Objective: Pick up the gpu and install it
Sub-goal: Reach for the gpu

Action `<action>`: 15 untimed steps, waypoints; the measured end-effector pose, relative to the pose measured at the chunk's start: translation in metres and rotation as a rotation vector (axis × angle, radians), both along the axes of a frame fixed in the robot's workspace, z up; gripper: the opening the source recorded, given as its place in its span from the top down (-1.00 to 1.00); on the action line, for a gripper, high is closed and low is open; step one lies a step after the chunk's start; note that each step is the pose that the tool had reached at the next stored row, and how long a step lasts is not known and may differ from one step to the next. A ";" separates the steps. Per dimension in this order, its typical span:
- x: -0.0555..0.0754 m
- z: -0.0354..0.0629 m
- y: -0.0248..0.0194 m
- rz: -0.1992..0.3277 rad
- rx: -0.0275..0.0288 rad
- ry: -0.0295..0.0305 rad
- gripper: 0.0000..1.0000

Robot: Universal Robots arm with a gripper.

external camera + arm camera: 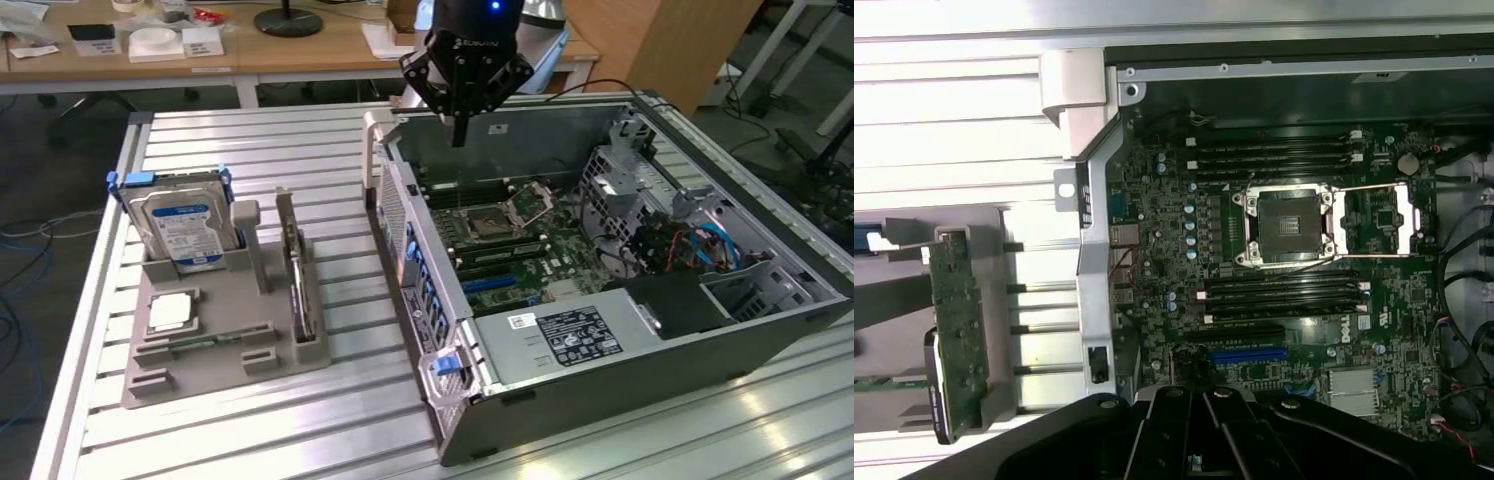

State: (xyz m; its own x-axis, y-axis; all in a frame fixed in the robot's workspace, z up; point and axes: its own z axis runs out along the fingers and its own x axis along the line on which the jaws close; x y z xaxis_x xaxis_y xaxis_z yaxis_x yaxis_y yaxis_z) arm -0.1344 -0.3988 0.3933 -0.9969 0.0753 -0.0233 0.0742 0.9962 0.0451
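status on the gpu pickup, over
Tool shut, empty, above the open computer case. Gpu standing on edge in the gray holder, untouched, apart from the tool. Case's side wall stands between them.

High oblique exterior; wrist view down past pincer (1199, 410); shared motherboard (1164, 230)

The hand (461, 135), fingers pressed together and holding nothing, hangs above the far edge of the open computer case (641, 385). Well apart from the hand, toward the exterior view's left, the gpu (296, 285) stands on edge in a grey holder (227, 375) on the bench (267, 150). A hard drive (187, 225) stands farther from the hand.
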 end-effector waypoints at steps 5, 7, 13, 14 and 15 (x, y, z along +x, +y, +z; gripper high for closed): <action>-0.005 0.0000 0.0000 0.000 0.0000 0.0000 0.80; -0.007 0.0000 0.0000 0.000 0.0000 0.0000 0.80; -0.012 0.0000 0.0000 0.000 0.0001 0.0000 0.80; -0.013 0.0000 0.0000 0.000 0.0000 0.0000 0.80; -0.014 0.0000 0.0000 0.000 0.0000 0.0000 0.80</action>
State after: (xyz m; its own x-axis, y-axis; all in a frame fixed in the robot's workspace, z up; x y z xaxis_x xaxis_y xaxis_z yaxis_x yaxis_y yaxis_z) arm -0.1482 -0.3989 0.3933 -0.9969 0.0753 -0.0233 0.0742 0.9962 0.0451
